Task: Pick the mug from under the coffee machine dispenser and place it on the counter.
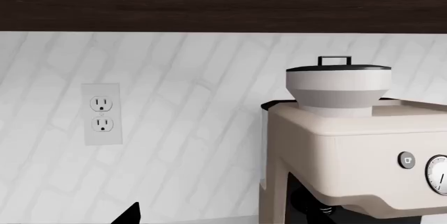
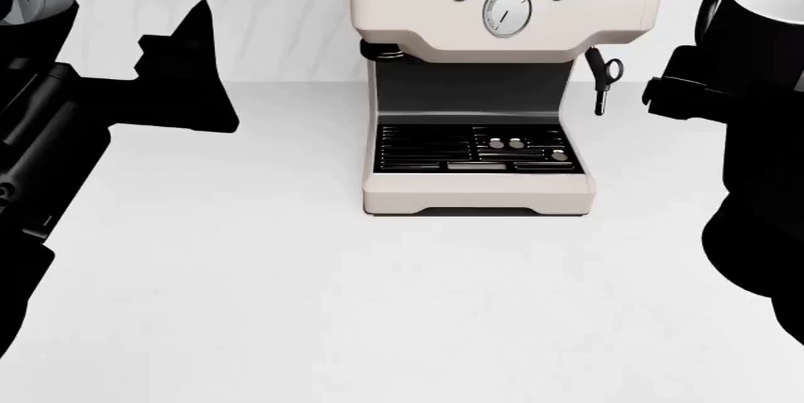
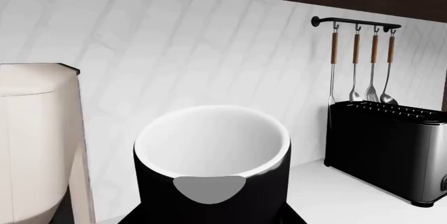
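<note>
Holding mug (image 3: 213, 166) above counter (image 2: 377, 309)

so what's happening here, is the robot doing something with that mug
The right gripper holds the black mug up in the air, to the right of the coffee machine. The drip tray under the dispenser is bare, so the mug is already out, but it is not yet set down on the white counter. The left gripper hangs over the counter on the machine's other side, holding nothing.
</note>
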Available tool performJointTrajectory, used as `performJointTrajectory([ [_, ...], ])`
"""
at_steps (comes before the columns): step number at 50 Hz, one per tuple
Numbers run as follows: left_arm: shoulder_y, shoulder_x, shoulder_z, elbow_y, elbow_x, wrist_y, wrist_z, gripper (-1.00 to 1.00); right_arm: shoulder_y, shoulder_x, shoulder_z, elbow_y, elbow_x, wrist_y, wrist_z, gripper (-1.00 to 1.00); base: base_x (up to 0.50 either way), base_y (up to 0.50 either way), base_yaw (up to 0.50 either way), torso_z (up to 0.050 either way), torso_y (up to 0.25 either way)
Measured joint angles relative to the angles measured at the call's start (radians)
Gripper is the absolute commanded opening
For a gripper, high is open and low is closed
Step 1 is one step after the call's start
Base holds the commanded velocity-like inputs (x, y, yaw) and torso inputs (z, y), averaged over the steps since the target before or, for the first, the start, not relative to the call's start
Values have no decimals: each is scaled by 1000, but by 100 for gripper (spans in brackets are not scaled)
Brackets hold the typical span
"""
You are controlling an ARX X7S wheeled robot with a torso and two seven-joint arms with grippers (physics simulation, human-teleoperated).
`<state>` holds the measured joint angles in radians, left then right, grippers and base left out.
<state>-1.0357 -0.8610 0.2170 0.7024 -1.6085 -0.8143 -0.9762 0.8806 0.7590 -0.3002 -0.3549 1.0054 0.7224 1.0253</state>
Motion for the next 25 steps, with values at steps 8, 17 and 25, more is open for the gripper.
performJointTrajectory([
  [8, 6, -2, -2, -2, 6, 4, 5, 100, 24, -26, -41, 72, -53, -10, -30, -100, 0, 0, 0, 0, 0],
  [17, 14, -4, -4, -3, 13, 9, 10, 100, 41, -60, -85, 164, -112, -32, -66, -100, 0, 0, 0, 0, 0],
  [25, 21, -4, -3, -7, 22, 11, 17, 100, 56, -86, -110, 246, -155, -57, -92, -100, 0, 0, 0, 0, 0],
])
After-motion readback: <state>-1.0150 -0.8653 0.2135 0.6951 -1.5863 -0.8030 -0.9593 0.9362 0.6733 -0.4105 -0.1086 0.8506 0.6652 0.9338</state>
